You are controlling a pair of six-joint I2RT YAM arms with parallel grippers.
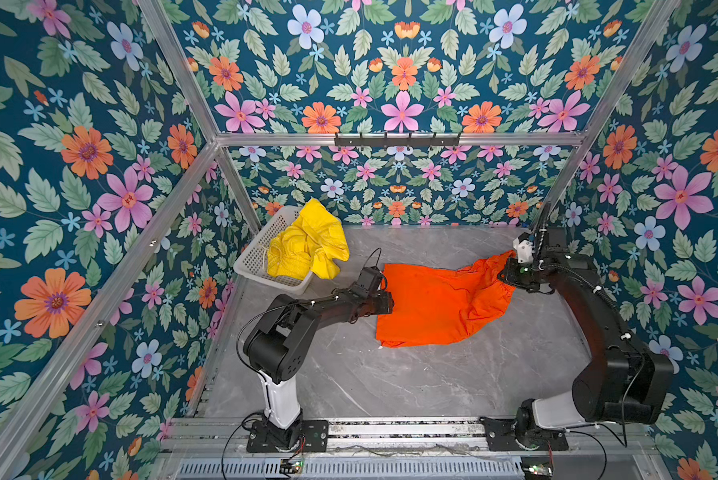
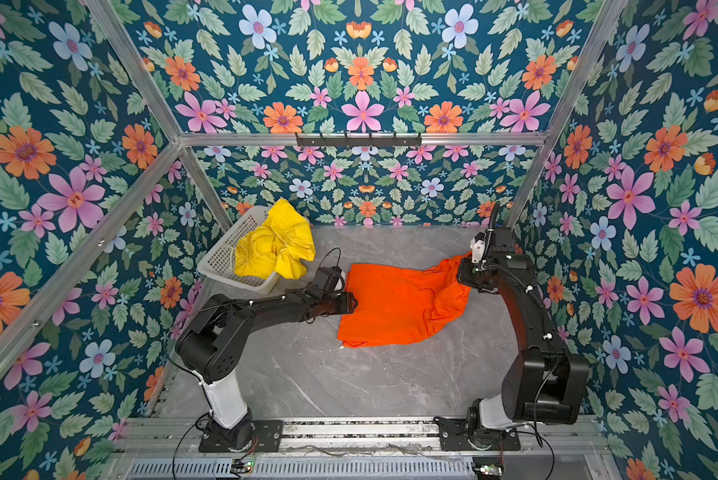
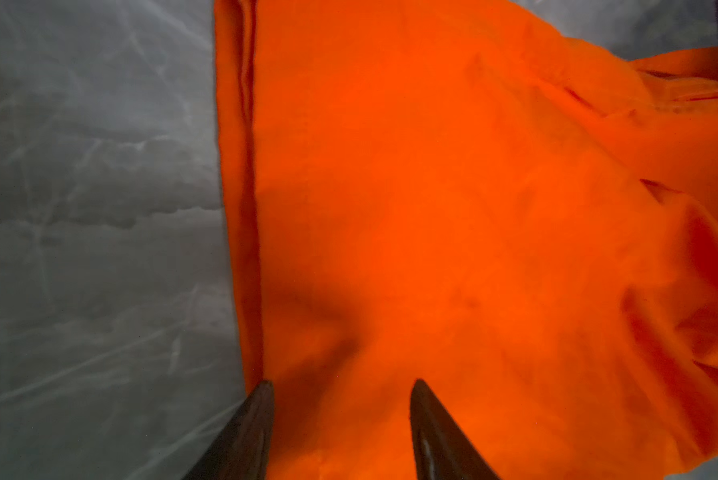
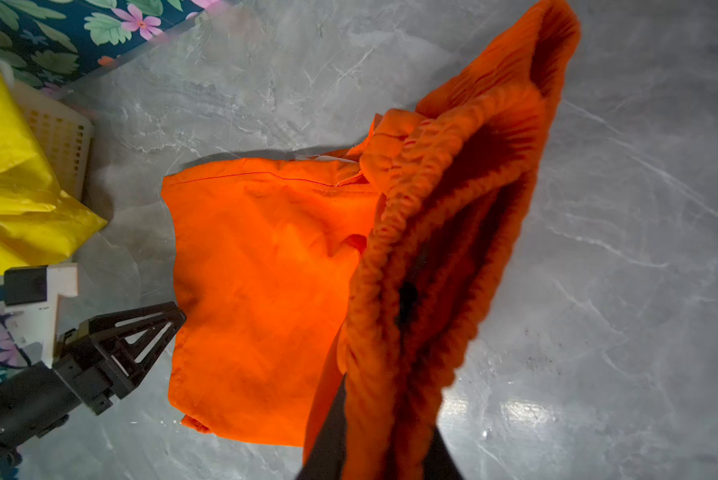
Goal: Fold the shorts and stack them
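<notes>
Fold risking bunching: right gripper (image 1: 510, 269) is pinching orange shorts (image 1: 432, 307) by waistband, left gripper (image 3: 340, 386) is hovering jaws-apart, hem unpinned.

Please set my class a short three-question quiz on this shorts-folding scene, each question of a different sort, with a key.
1. True or false: the yellow shorts are already folded flat.
2. Which part of the orange shorts does the right end effector grip? A) leg hem B) elastic waistband C) drawstring
3. Fill in: the left end effector, at the orange shorts' opposite end, has its jaws ___.
Key: 1 false, they lie bunched in the white basket; 2 B; 3 open.
</notes>
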